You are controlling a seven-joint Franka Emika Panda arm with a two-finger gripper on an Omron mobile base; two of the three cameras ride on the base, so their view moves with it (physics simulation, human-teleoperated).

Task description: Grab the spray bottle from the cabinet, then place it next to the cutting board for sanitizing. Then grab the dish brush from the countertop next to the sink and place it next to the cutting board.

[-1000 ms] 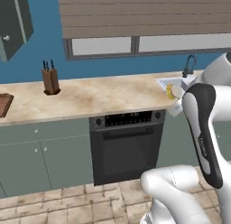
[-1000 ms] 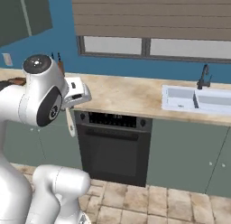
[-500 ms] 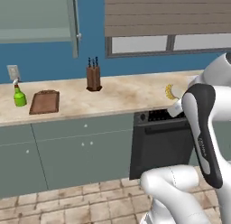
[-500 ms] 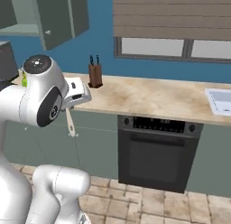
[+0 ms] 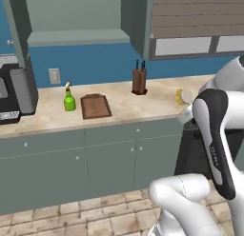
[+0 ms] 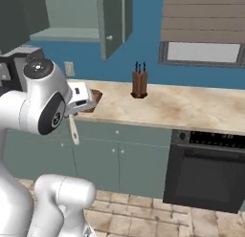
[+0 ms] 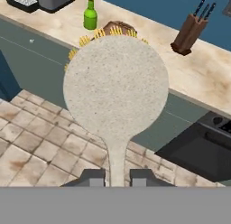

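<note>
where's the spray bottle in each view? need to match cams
Left base view: the spray bottle stands on the countertop, left of centre, just left of the cutting board.
Right base view: I can't make it out; the arm covers the board's left side.
Hand view: top edge, left of centre, above the dish brush head held by the fingers.
Shared landmark: the knife block.
</note>
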